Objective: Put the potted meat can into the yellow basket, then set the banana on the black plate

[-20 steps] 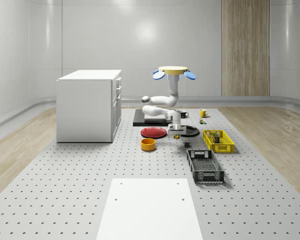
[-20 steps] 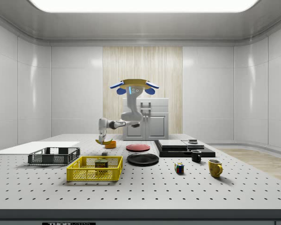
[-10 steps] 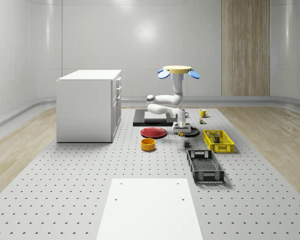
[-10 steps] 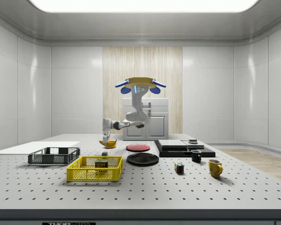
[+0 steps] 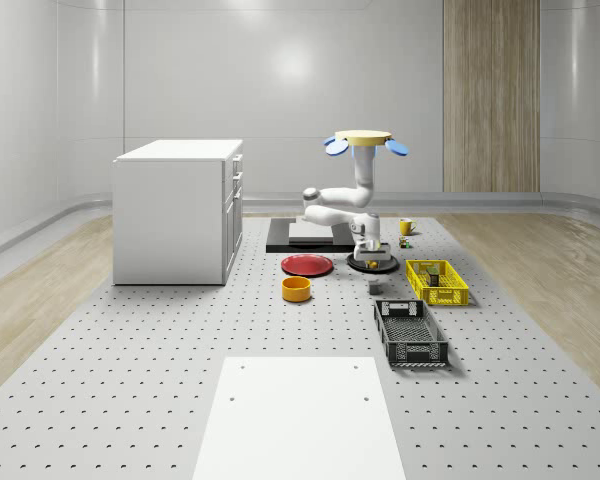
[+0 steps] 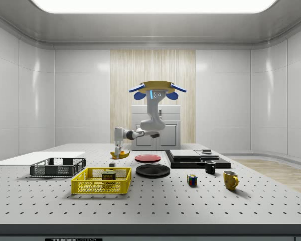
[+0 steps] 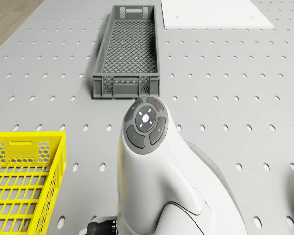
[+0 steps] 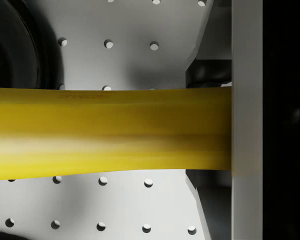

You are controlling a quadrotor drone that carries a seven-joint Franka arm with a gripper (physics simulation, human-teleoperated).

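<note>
Working across the side view from its left, I first pass the dark grey mesh crate (image 6: 57,167), which plays no part in the job. Next comes the yellow wire basket (image 6: 101,181), and the small potted meat can with its green-and-dark label (image 6: 109,175) sits inside it, so I count the first half of the task as finished.

Further right and behind the basket, my white two-finger gripper (image 6: 118,150) hangs on the arm, pointing down, with the curved yellow banana (image 6: 119,155) clamped between its fingers. In the wrist view the banana (image 8: 110,132) lies straight across the picture, pressed against one pale finger (image 8: 246,130), with the perforated grey table (image 8: 130,50) below it, so the fruit is lifted and not resting on anything.

Right again is the round black plate (image 6: 153,170), bare. In the whole-scene view the gripper (image 5: 372,254) appears over or right at that plate (image 5: 358,266); from the side it looks short of it, so I can't say for sure it is centred.

The yellow drone-like body with blue rotor paddles, from which my arm hangs, hovers well above the table, roughly over the plate's area.

What I judge is left: settle the banana over the plate, lower it, and let go.
</note>
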